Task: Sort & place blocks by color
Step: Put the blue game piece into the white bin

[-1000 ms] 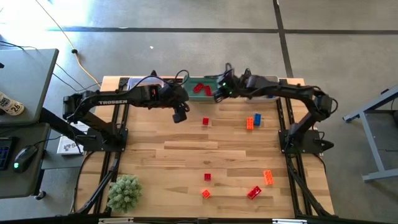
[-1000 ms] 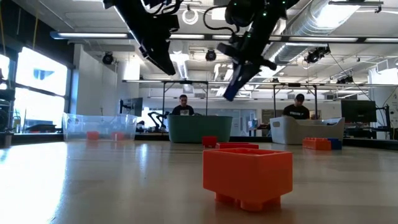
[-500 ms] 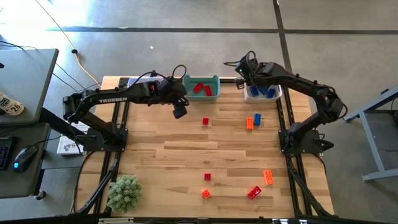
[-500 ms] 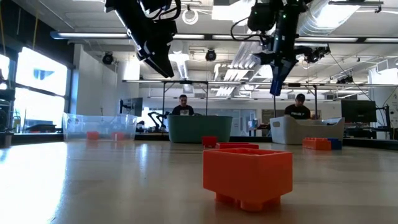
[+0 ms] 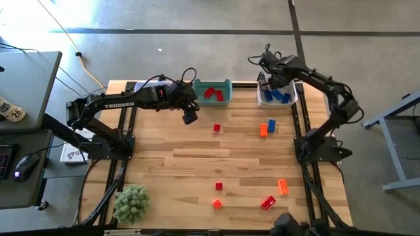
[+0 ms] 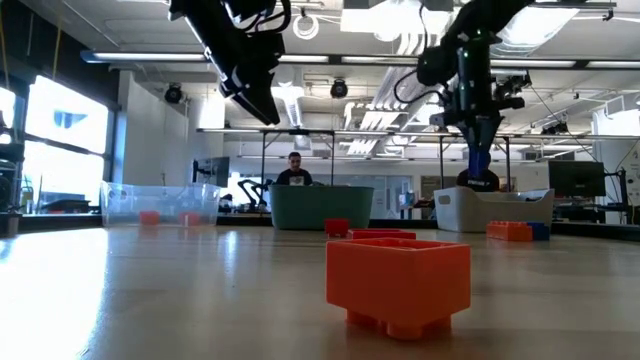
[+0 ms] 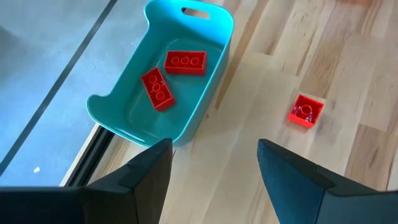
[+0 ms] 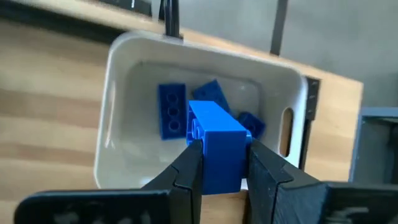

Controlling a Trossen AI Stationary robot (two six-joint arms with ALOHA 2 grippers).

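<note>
My right gripper (image 5: 266, 82) hangs over the white bin (image 5: 293, 98) at the far right, shut on a blue block (image 8: 216, 142). Several blue blocks (image 8: 172, 110) lie inside that bin. My left gripper (image 7: 214, 168) is open in the air beside the teal bin (image 7: 214, 93), which holds two red blocks (image 7: 185, 62). A red cube (image 5: 217, 128) lies on the table near it. An orange block (image 5: 264, 129) and a blue block (image 5: 271, 124) rest side by side mid-table. Several red and orange blocks (image 5: 268, 202) lie near the front edge. My right gripper pinches the blue block's two opposite side faces (image 8: 205, 155) between its fingers (image 8: 186, 174). The fingers come from above, pointing down. The block (image 6: 480, 160) is lifted clear and hangs upright above the white bin.
A fuzzy green plant (image 5: 131, 202) sits at the near left corner. A clear bin (image 6: 160, 203) with orange blocks stands at the far left. An orange block (image 6: 400, 280) lies close to the low camera. A person (image 6: 295, 170) sits in the room behind.
My right gripper has swung from over the teal bin toward the table's right, carrying the blue block, and now hangs pointing down over the white bin. It has stayed shut on the block.
</note>
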